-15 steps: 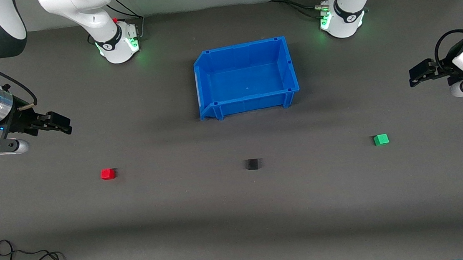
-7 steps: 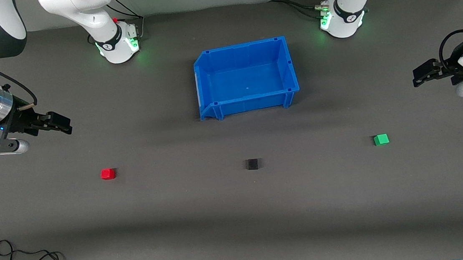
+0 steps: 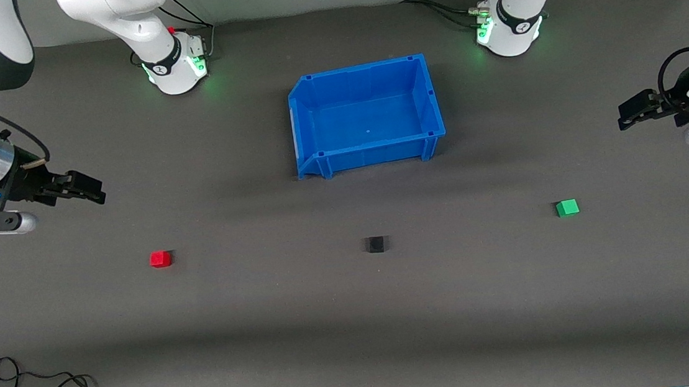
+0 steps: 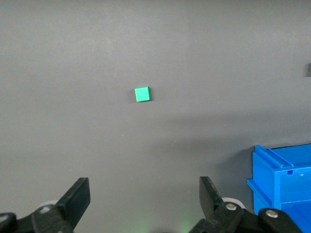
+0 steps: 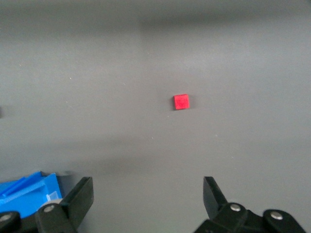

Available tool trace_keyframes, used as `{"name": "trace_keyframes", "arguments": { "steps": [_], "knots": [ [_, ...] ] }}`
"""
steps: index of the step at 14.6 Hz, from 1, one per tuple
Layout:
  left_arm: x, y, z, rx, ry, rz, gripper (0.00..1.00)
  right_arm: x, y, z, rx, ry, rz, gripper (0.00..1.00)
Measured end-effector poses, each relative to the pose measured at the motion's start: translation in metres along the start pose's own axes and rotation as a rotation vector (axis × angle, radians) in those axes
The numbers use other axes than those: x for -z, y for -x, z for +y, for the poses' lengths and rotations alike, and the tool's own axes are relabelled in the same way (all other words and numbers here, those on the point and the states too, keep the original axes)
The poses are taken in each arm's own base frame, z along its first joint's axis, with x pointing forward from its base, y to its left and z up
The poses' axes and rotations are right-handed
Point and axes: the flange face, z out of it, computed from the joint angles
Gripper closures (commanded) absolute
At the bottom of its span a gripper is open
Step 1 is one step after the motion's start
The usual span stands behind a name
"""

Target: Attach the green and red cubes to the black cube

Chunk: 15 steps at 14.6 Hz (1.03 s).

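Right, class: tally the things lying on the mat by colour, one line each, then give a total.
Red cube: 1
Black cube: 1
Green cube: 1
Blue bin: 1
Total: 4

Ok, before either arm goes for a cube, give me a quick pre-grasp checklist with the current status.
1. Left gripper open, holding nothing: ok.
2. Right gripper open, holding nothing: ok.
3. Small green cube lies free on the grey mat, toward the left arm's end: ok.
4. Small red cube lies free, toward the right arm's end: ok.
5. Small matte black cube between them, untouched: ok.
6. Cubes attached: not ok, all three apart.
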Motion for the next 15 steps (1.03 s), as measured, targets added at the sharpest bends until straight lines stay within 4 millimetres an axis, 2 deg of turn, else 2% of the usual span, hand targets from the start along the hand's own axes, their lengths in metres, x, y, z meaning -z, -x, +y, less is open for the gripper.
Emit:
{"name": "trace_keyframes", "arguments": {
  "steps": [2,6,10,13,15],
  "knots": [
    [-0.003,-0.001,-0.006,0.02,0.001,-0.005,0.0,-0.019,-0.009,0.008,0.011,-0.013,0.01,0.0],
    [-0.004,-0.002,-0.008,0.259,0.015,-0.007,0.0,-0.088,-0.026,0.016,0.004,-0.014,0.027,0.0],
    [-0.008,-0.006,-0.006,0.667,0.052,-0.023,0.0,-0.163,-0.044,0.021,0.02,-0.006,0.0,0.0],
    [-0.015,-0.015,-0.009,1.001,0.074,-0.05,0.0,-0.215,-0.055,0.039,0.041,0.007,-0.018,0.0],
    [-0.025,-0.025,-0.022,1.215,0.117,-0.069,0.0,-0.249,-0.062,0.053,0.032,0.017,-0.025,0.0]
  ]
}}
